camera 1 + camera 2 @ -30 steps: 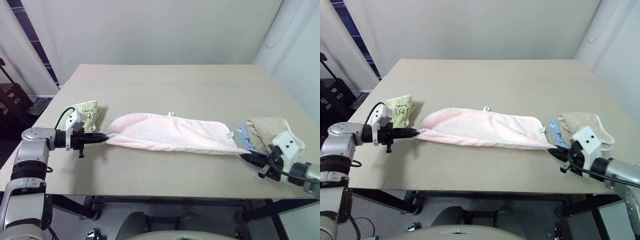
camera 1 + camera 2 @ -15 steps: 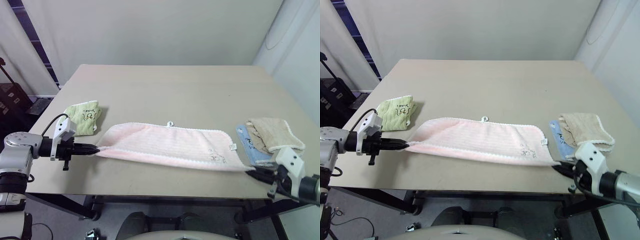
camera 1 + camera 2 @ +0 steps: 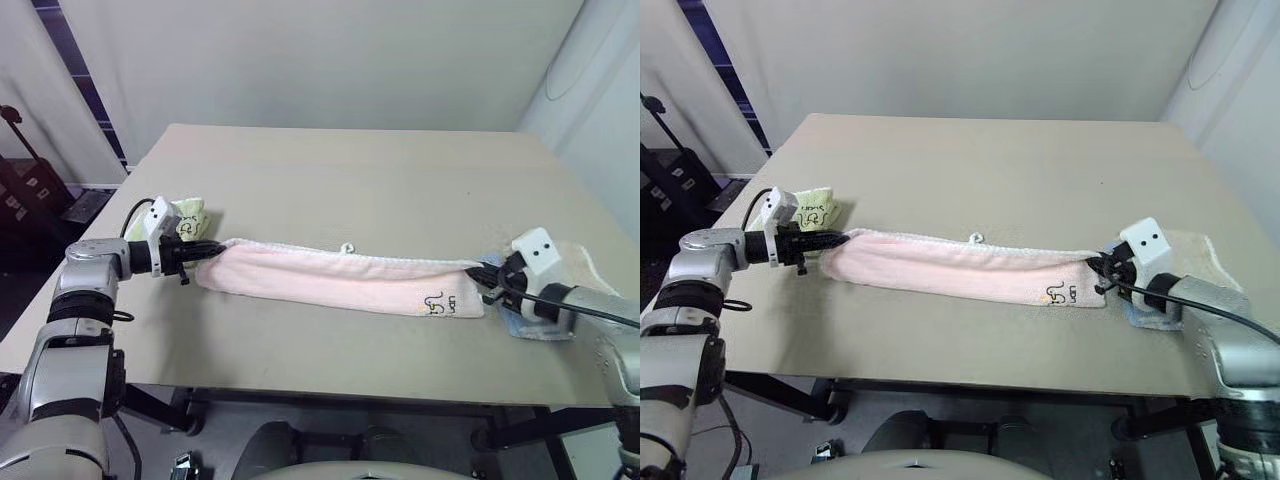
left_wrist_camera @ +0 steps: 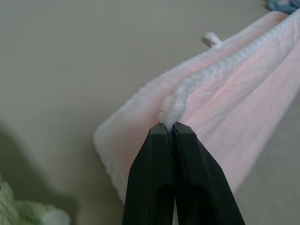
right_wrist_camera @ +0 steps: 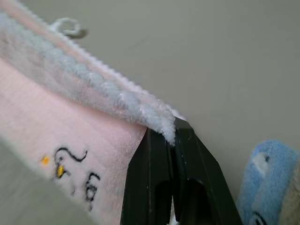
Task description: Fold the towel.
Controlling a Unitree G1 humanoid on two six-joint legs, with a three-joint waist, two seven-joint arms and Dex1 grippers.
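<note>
The pale pink towel [image 3: 340, 278] lies stretched left to right across the near half of the table, doubled lengthwise into a narrow strip. Its white-edged long side runs along the top. Its small loop tab [image 3: 347, 247] pokes out on the far side, and dark script [image 3: 440, 303] shows near the right end. My left gripper [image 3: 205, 251] is shut on the towel's left corner, pinching the white edging [image 4: 171, 105]. At the other end, my right gripper [image 3: 478, 272] is shut on the right corner [image 5: 164, 123].
A light green towel [image 3: 190, 215] sits just behind my left gripper near the table's left edge. A cream towel [image 3: 1200, 250] and a blue cloth [image 5: 269, 173] lie under and beside my right arm. The tan table [image 3: 350, 170] stretches beyond the towel.
Both grippers have carried the towel's held edge away from the table's front and over toward its far edge. The spread towel is now a narrower doubled strip. The camera view has shifted too.
</note>
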